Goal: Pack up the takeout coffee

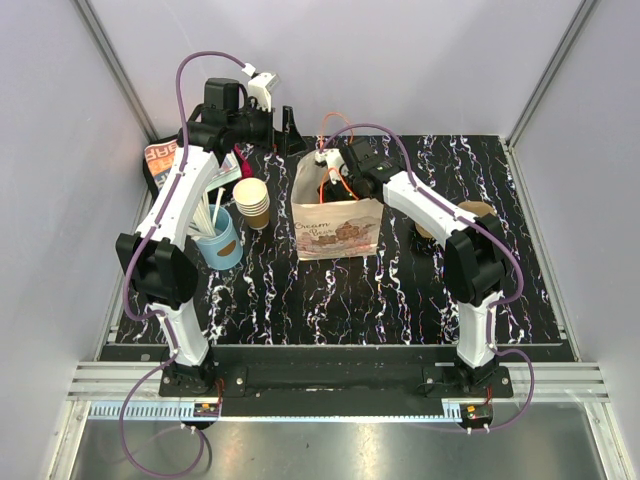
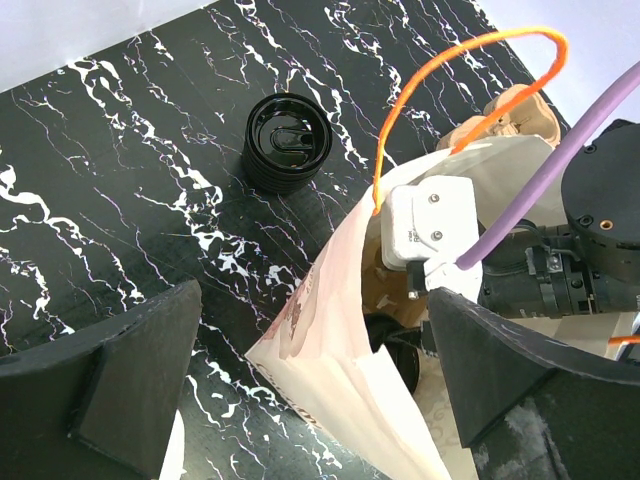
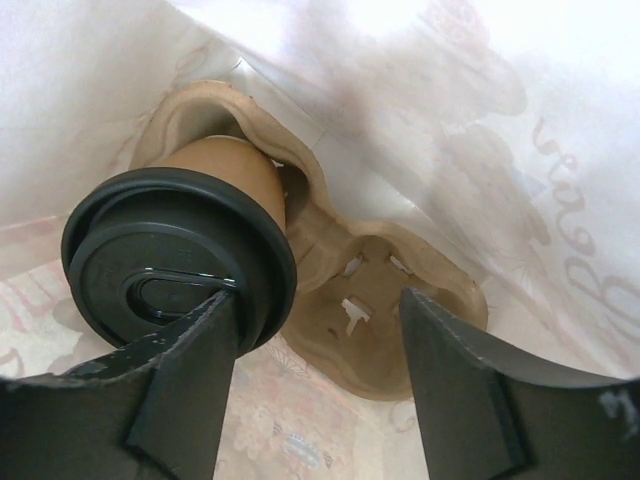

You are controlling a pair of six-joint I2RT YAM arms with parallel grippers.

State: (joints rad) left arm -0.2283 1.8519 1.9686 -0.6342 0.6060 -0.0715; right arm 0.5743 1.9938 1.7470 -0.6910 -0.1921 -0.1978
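Right wrist: takeout coffee in cup tray

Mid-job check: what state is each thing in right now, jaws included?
takeout coffee: lid on, set in a tray hole
cup tray: inside the paper bag, one hole empty
paper bag: upright, mouth open
right gripper: jaws open, inside the paper bag, holding nothing
left gripper: jaws open, holding nothing

Walls of the paper bag crowd the right gripper, and the takeout coffee fills the cup tray hole beside one finger. The neighbouring hole lies clear between the fingers. An orange handle arches over the bag's mouth.
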